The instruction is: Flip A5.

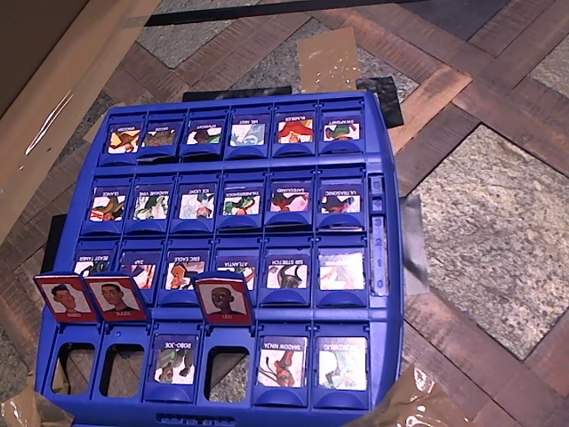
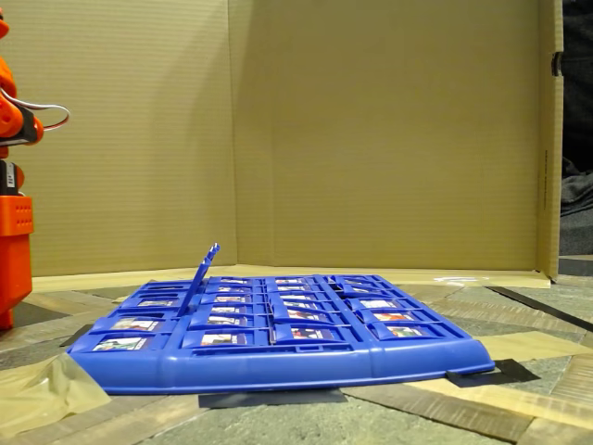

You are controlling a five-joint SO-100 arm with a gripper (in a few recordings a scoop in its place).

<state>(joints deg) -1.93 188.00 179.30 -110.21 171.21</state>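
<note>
The blue flip-tile board (image 1: 382,294) lies flat on the table, also seen low and side-on in the fixed view (image 2: 278,357). A5 (image 1: 281,360) looks to be the fifth tile in the near row, lying flat with a blue-framed pale picture up; its red face is hidden. Three red tiles stand upright: two adjoining ones with dark-haired men (image 1: 89,298) and one labelled LEO (image 1: 222,298). Side-on, the raised tiles (image 2: 202,273) lean as one sliver. Part of the orange arm (image 2: 14,213) stands at the left edge of the fixed view.
A cardboard wall (image 2: 371,130) rises behind the board, and a cardboard panel (image 1: 44,80) runs along the upper left. Brown tape patches (image 1: 329,58) and black tape (image 2: 482,374) lie on the patterned floor around the board.
</note>
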